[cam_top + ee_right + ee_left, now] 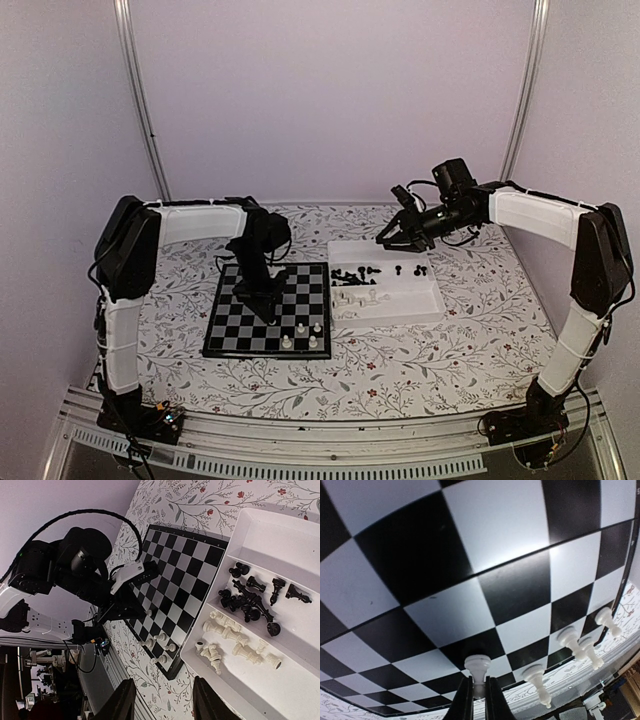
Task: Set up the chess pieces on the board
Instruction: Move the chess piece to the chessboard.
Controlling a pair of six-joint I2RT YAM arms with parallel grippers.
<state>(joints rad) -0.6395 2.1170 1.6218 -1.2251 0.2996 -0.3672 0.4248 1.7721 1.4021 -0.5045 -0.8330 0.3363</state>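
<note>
The white pawn [477, 664] stands upright on the board [232, 332], its long axis straight up. Its round foot sits on a dark square in the board's near half, a little left of the four other white pieces [304, 336] gathered at the near right corner. My left gripper [479, 692] comes straight down over it with the jaws pinched nearly shut on the pawn's upper part, one finger on each side, so the foot shows just beyond my fingertips. From here I cannot tell whether the foot rests on the square or hangs just clear of it. I judge that whatever comes next must run along that upright axis, since its nearest neighbour stands only a square or so to the right and a sideways drag could knock it. My right gripper [390, 243] is about half open and holds nothing. It hovers above the far edge of the tray [432, 308], which lies on the table just beside the board's right edge. The black chessmen [250, 600] and the white chessmen [227, 640] lie heaped there, nearer that arm than mine.
</note>
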